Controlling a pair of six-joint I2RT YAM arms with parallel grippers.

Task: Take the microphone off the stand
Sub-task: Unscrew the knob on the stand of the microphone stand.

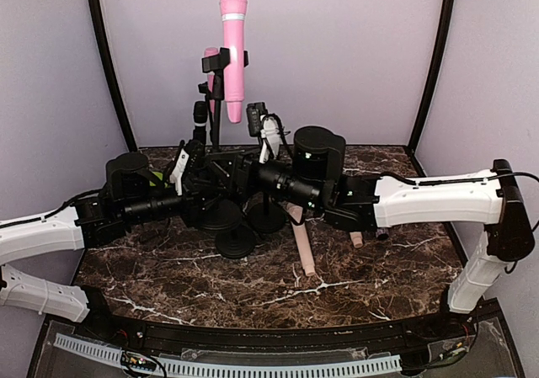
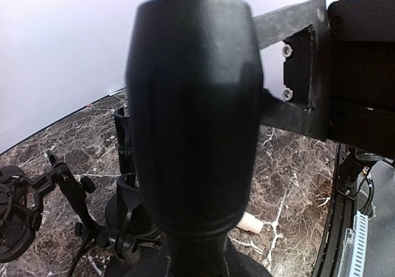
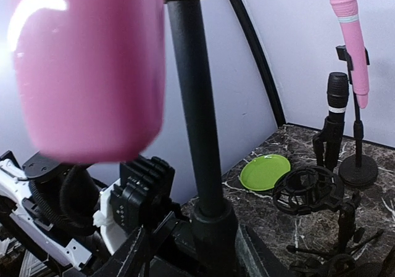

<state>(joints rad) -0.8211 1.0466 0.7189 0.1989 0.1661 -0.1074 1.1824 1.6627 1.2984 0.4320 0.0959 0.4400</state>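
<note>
A pink microphone (image 1: 232, 41) stands upright in the black clip (image 1: 221, 61) of a tall stand at the back. It also shows far off in the right wrist view (image 3: 349, 36). My right gripper (image 3: 213, 246) is closing on a black stand pole (image 3: 197, 104) just above its collar. A blurred pink shape (image 3: 86, 67) hangs close to that lens. My left gripper (image 1: 198, 176) sits among the stands. In its own view a thick black barrel of a stand (image 2: 191, 116) fills the middle and hides the fingers. The two grippers are close together near the table's centre (image 1: 253, 172).
A black microphone (image 1: 200, 113) stands left of the pink one. Round stand bases (image 1: 236, 243) cluster mid-table. A black shock mount (image 3: 305, 190) and a green plate (image 3: 265, 171) lie to the left. A pink cylinder (image 1: 303, 245) lies on the marble top.
</note>
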